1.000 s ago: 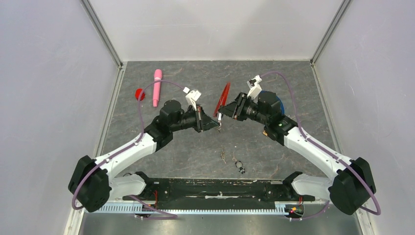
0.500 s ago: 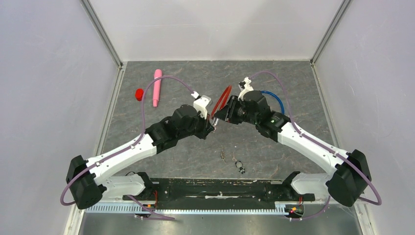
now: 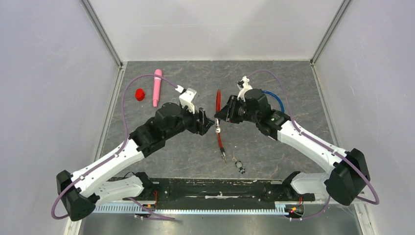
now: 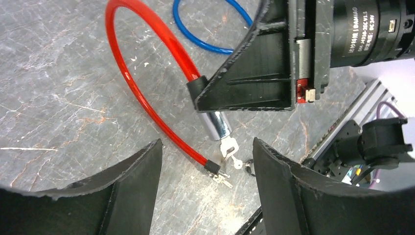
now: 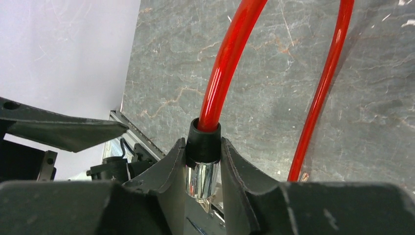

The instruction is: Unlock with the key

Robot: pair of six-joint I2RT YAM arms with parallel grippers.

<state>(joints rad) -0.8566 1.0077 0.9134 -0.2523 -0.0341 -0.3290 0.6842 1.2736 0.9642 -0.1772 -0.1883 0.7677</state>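
Showing the red cable lock (image 4: 147, 54) gripped at its barrel (image 4: 219, 125) by the closed right end effector (image 5: 203, 159) above the counter (image 3: 195, 152). The key (image 4: 228, 145) is lodged in the barrel; the cable's free end (image 4: 213, 168) lies out. The left end effector (image 4: 205, 161) is spread wide, empty. Unlocking is judged done.

Grey table (image 3: 195, 73) — pink marker (image 3: 157, 87), red cap (image 3: 140, 94).

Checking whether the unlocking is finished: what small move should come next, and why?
Probably draw the left gripper straight back. Its jaws stand open, apart from the key. The key sits in the lock barrel, which the right gripper clamps. The red cable has its pin end out of the barrel, so the lock looks open.
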